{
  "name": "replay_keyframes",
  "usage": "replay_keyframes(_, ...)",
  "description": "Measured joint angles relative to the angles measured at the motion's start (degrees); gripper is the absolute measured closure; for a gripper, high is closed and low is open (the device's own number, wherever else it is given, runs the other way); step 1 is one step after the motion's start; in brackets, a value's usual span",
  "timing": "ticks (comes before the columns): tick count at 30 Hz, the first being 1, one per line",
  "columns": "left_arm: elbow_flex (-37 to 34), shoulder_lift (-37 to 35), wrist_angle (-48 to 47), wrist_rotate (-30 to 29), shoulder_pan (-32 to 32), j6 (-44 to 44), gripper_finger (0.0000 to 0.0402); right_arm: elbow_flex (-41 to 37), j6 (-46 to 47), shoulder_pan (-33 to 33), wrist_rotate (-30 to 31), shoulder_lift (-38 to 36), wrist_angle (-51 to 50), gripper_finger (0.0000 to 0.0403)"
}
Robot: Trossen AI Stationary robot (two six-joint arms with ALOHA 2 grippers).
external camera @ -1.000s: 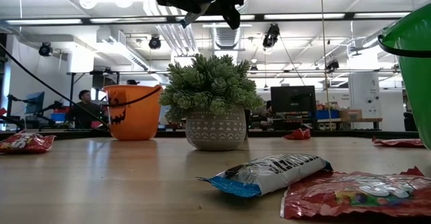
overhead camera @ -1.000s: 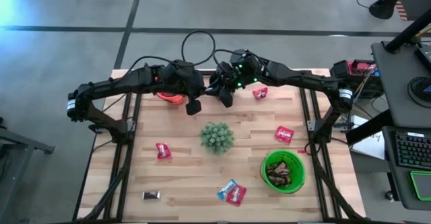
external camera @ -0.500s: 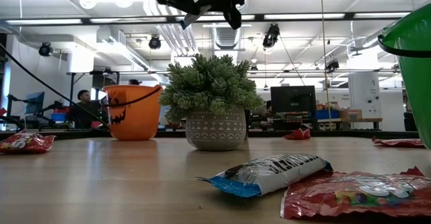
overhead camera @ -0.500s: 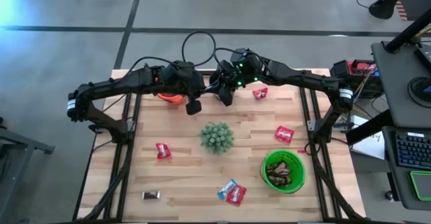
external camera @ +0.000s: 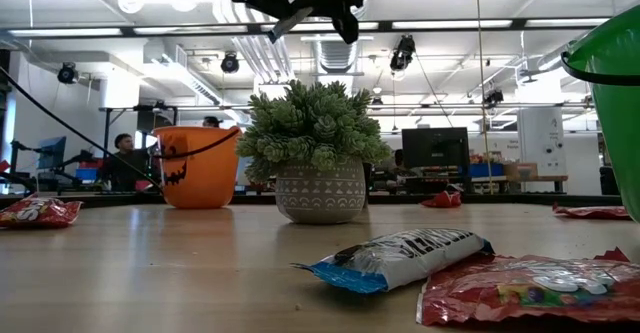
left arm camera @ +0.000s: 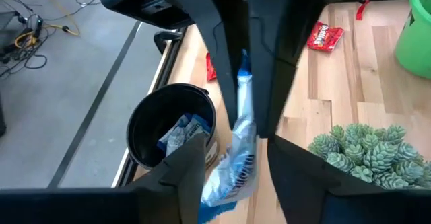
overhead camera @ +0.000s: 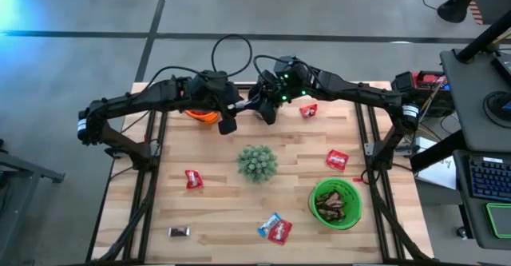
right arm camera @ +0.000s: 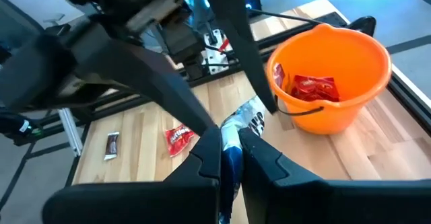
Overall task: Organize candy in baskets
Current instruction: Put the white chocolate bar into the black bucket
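High over the far middle of the table my two grippers meet tip to tip. Between them is a blue-and-silver candy. My right gripper is shut on it. My left gripper is open, its fingers standing on either side of the candy's other end. Below them stands the black basket with blue candy inside. The orange basket holds red candy. The green basket holds brown candy. Loose candy lies on the table: red, brown, and a blue and red pair. My right gripper pinches one end of the blue-and-silver candy between its two fingers. The fingers come from the table's right, slanting a little down, and lie along the candy. The rest of the candy sticks out past the fingertips, clear of the table, above the black basket.
A potted spiky plant stands mid-table, near the arms. More red candy lies at the far right and at the right. A small brown candy lies at the near left. A desk with a keyboard stands off the table's right edge.
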Motion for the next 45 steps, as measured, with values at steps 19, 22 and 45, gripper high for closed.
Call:
replay_keyframes(19, 0.0, -1.28, -15.88, 0.35, 0.0, -0.02, 0.0235, -0.12, -1.62, -11.49, 5.41, 1.29, -12.94, 0.0389)
replay_keyframes(22, 0.0, -1.31, -18.66, 0.35, 0.0, -0.02, 0.0235, -0.15, -1.75, -13.08, 5.55, 2.79, -13.92, 0.0377)
replay_keyframes(45, 0.0, -1.9, -28.62, 0.33, 0.0, -4.4, 0.0235, -0.2, 0.08, -14.63, 5.97, 2.77, -15.26, 0.0295)
